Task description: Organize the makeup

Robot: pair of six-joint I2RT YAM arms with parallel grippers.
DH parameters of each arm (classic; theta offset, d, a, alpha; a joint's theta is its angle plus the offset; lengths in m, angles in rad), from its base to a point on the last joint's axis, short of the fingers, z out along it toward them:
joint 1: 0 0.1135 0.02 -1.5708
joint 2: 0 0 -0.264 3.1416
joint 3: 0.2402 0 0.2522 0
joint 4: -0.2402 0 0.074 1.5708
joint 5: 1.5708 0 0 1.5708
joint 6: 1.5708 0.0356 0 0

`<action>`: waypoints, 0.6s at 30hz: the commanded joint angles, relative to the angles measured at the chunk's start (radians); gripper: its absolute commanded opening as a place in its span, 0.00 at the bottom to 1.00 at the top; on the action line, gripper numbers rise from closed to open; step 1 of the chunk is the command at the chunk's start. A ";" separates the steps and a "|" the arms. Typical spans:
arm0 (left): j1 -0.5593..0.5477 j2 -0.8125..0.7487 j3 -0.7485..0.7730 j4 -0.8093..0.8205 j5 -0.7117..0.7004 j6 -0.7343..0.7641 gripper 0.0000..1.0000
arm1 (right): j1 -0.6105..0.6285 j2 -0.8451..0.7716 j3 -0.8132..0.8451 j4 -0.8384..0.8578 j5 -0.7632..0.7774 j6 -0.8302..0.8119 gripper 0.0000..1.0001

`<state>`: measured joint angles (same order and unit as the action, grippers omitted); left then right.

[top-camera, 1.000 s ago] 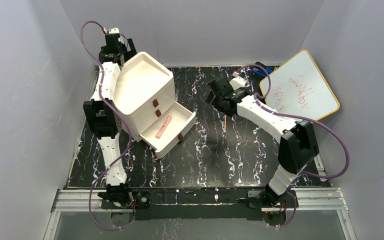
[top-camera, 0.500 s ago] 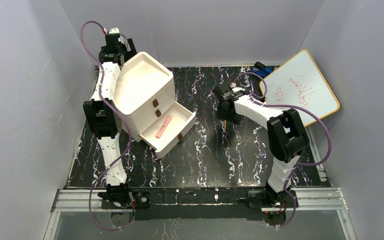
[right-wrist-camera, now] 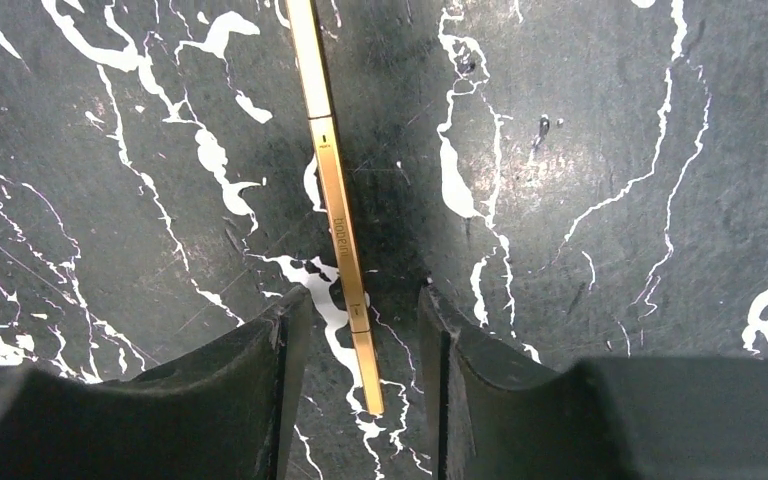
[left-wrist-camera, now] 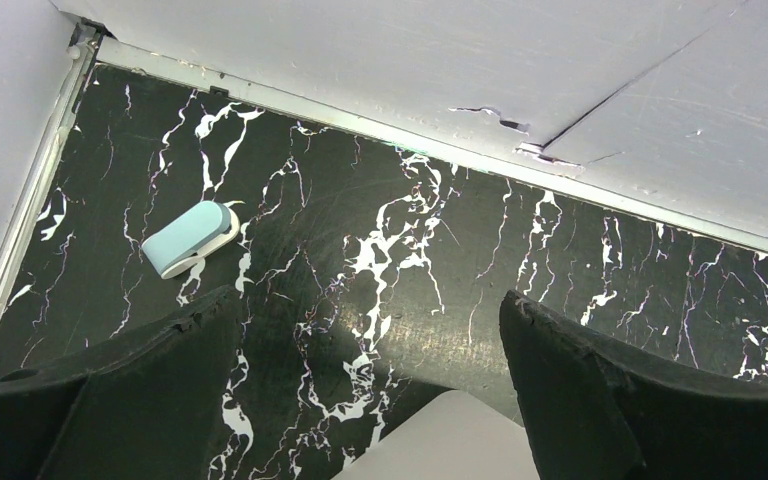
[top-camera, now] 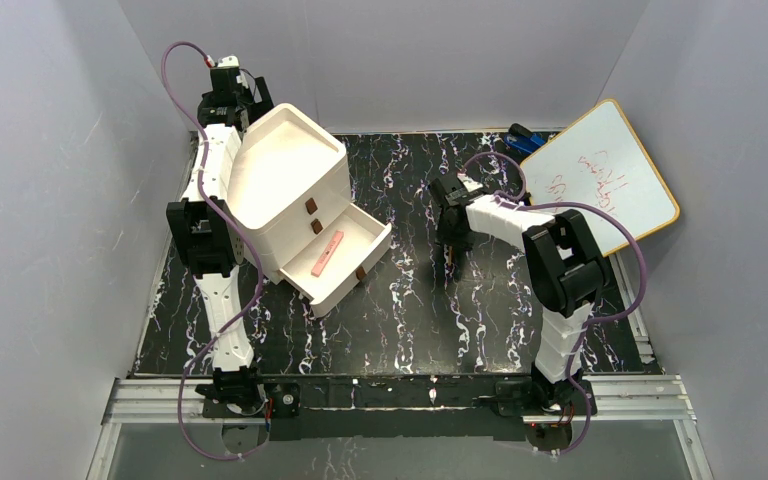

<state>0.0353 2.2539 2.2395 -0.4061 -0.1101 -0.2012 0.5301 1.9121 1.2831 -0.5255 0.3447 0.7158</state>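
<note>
A slim gold makeup stick point(right-wrist-camera: 338, 215) lies flat on the black marble table; it also shows in the top view point(top-camera: 451, 252). My right gripper point(right-wrist-camera: 360, 300) is low over it, open, with one finger on each side of the stick's near end and a gap on both sides. In the top view the right gripper point(top-camera: 450, 238) points down at mid-table. A pink stick point(top-camera: 327, 253) lies in the open bottom drawer of the white box point(top-camera: 285, 185). My left gripper point(left-wrist-camera: 370, 310) is open and empty behind the box. The other makeup is out of view.
A whiteboard with red writing point(top-camera: 610, 185) leans at the back right, with a blue object point(top-camera: 523, 138) beside it. A small light-blue and white object point(left-wrist-camera: 188, 238) lies near the back left corner. The box's white corner point(left-wrist-camera: 440, 445) sits under the left gripper.
My right gripper has turned downward and moved in over the gold stick, now straddling it. The left arm, the box and the pink stick have not moved.
</note>
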 commanded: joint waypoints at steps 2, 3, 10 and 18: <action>-0.006 -0.015 0.032 -0.015 0.005 0.009 0.98 | -0.009 0.043 -0.034 0.047 -0.015 -0.018 0.42; -0.006 -0.014 0.032 -0.014 0.005 0.009 0.98 | -0.010 0.046 -0.031 0.044 -0.011 -0.022 0.36; -0.005 -0.010 0.032 -0.015 0.003 0.011 0.99 | -0.016 0.092 0.024 0.005 -0.008 -0.041 0.01; -0.007 -0.005 0.035 -0.016 0.002 0.013 0.98 | 0.008 -0.041 0.027 -0.045 0.052 0.084 0.01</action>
<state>0.0353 2.2539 2.2395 -0.4057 -0.1104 -0.2008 0.5175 1.9366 1.3148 -0.5056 0.3645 0.7059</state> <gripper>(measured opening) 0.984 0.042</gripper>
